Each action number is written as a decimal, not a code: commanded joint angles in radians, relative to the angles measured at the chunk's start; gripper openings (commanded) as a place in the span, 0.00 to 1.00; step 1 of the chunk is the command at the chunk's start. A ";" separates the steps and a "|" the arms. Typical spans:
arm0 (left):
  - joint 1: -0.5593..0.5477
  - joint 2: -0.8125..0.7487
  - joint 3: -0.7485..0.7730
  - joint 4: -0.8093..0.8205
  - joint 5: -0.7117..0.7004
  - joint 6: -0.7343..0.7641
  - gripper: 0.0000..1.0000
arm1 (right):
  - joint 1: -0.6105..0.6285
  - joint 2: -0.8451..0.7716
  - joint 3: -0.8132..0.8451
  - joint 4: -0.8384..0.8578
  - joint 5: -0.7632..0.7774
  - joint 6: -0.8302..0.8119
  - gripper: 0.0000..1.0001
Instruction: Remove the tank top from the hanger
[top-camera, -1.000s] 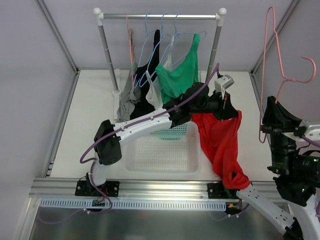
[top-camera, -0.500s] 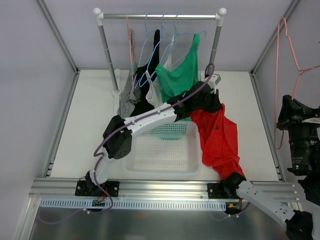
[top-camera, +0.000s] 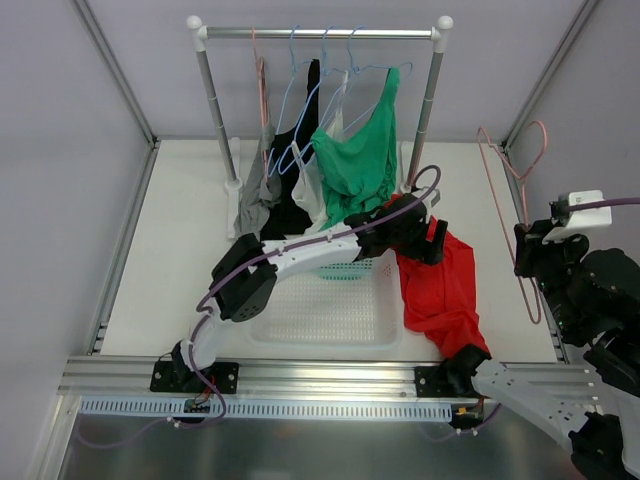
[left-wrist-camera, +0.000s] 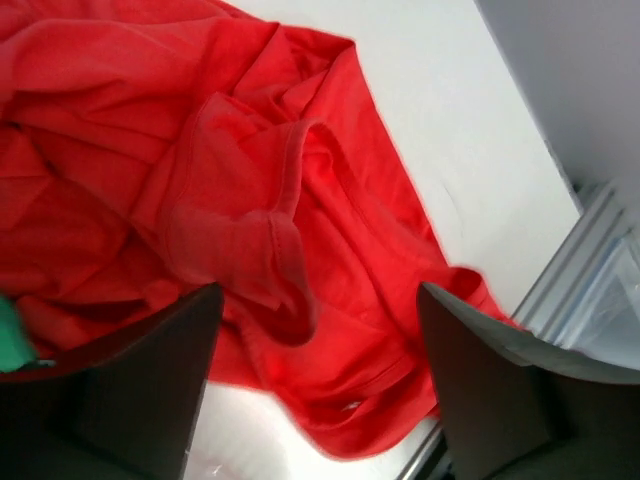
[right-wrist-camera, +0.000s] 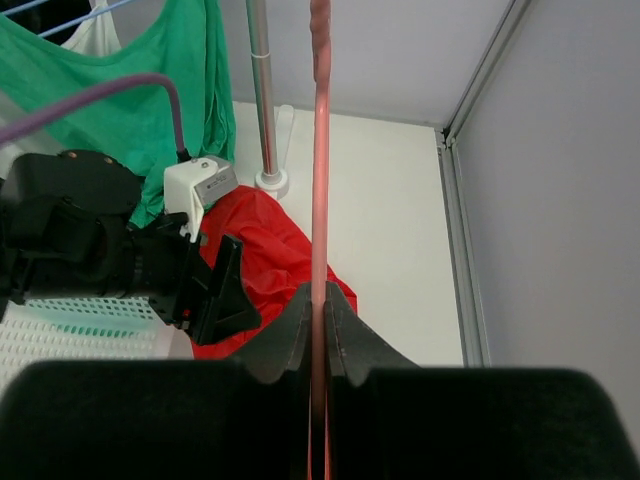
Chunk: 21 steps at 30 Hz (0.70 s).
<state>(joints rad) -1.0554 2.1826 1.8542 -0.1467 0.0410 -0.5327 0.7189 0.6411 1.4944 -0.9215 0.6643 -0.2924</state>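
The red tank top (top-camera: 440, 290) lies crumpled on the table right of the basket, free of the hanger; it fills the left wrist view (left-wrist-camera: 280, 200) and shows below in the right wrist view (right-wrist-camera: 275, 250). My left gripper (top-camera: 432, 243) hovers just over its upper edge, open (left-wrist-camera: 318, 300), with nothing between the fingers. At the table's right side my right gripper (top-camera: 530, 255) is shut on the bare pink hanger (top-camera: 503, 190), whose wire runs up between the closed jaws (right-wrist-camera: 320, 300).
A white mesh basket (top-camera: 320, 310) sits in front of the left arm. Behind it a clothes rack (top-camera: 425, 100) holds a green top (top-camera: 360, 160) and black, white and grey garments on blue hangers. A metal rail (right-wrist-camera: 458, 260) borders the table's right edge.
The left gripper has opened and let go of the red tank top, which has settled onto the table. The right arm has brought the pink hanger down and leftward.
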 joint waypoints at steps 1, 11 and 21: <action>0.000 -0.197 -0.009 -0.020 -0.067 0.056 0.99 | 0.004 0.020 0.041 -0.005 -0.005 0.035 0.00; 0.008 -0.568 -0.067 -0.186 -0.357 0.184 0.99 | 0.004 0.198 0.214 -0.007 -0.100 -0.013 0.00; 0.043 -0.825 -0.174 -0.309 -0.282 0.215 0.99 | -0.024 0.477 0.328 0.170 -0.223 -0.024 0.00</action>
<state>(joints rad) -1.0126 1.3994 1.7298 -0.3794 -0.2691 -0.3477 0.7116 1.0485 1.7550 -0.8581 0.4896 -0.3069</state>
